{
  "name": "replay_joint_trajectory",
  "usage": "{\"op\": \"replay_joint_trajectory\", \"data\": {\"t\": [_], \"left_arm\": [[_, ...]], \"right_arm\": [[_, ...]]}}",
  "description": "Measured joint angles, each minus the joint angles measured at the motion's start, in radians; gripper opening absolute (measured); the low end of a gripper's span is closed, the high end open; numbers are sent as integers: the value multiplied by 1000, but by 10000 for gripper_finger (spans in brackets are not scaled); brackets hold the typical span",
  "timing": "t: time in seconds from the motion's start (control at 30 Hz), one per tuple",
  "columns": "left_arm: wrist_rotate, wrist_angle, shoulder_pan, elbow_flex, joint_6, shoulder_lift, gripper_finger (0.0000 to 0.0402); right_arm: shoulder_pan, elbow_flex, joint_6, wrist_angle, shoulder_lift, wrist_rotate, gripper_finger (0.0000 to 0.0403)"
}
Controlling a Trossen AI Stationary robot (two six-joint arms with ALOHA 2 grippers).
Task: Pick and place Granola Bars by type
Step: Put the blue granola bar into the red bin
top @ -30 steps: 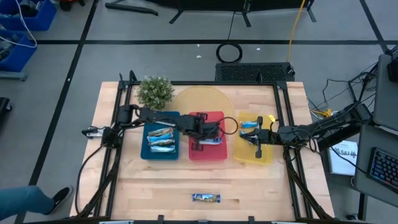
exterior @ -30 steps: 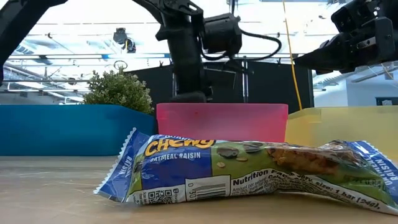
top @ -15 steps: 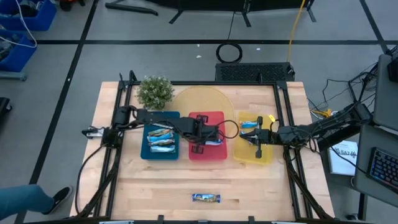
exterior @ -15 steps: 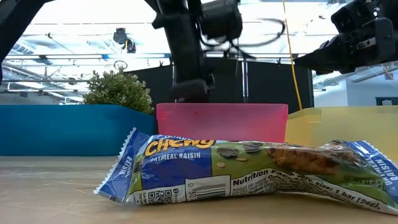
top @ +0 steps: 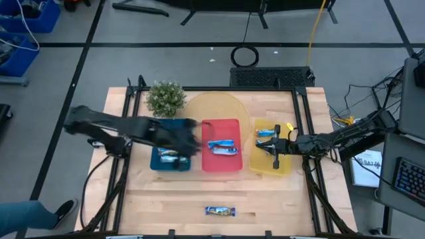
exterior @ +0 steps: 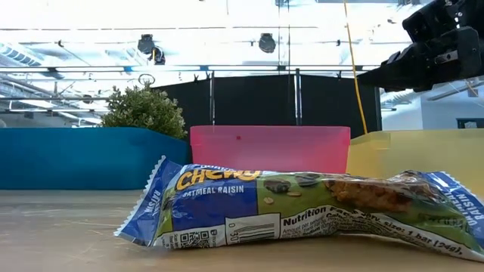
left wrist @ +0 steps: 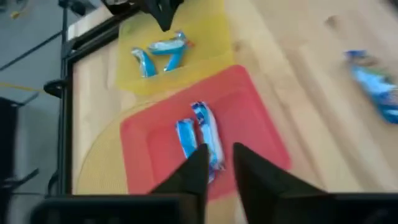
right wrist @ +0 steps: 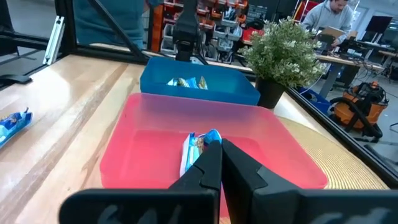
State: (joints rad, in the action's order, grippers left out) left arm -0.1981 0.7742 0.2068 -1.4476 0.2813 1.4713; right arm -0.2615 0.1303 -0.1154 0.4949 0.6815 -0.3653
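Two blue-and-white granola bars (left wrist: 208, 134) lie flat side by side in the red tray (top: 222, 162); the right wrist view shows them too (right wrist: 194, 149). Three more bars (top: 269, 131) lie in the yellow tray (top: 282, 162). Others rest in the blue tray (top: 159, 162), partly under my left arm. One bar (top: 220, 211) lies alone on the wood near the front edge and fills the low view (exterior: 302, 208). My left gripper (top: 195, 144) hovers at the blue tray's right edge, slightly open and empty (left wrist: 219, 163). My right gripper (top: 261, 145) is shut and empty over the yellow tray.
A potted plant (top: 165, 97) stands behind the blue tray, and a round yellow mat (top: 216, 106) lies behind the red tray. Black frame rails (top: 119, 166) run along both table sides. Bare wood (top: 166, 199) lies between the trays and the front edge.
My left gripper has swung fast from over the red tray toward the table's left, ending at the blue tray's right edge. It has gone out of the low view. The bars in the red tray now lie uncovered.
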Motion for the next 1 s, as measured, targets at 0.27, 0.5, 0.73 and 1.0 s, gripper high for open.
{"op": "replay_joint_trajectory", "data": {"t": [0.27,0.5,0.73,1.0], "left_arm": [[94,-340,22,655,-134,-540,10],[120,-846,21,1156,-187,-783,6],[119,-973,-1,1278,-236,-829,5],[120,-978,-19,1262,-235,-829,5]], "right_arm": [[0,0,17,4,0,-1,0],[0,0,24,33,0,-2,0],[0,0,24,32,1,-1,0],[0,0,24,28,1,-1,0]]}}
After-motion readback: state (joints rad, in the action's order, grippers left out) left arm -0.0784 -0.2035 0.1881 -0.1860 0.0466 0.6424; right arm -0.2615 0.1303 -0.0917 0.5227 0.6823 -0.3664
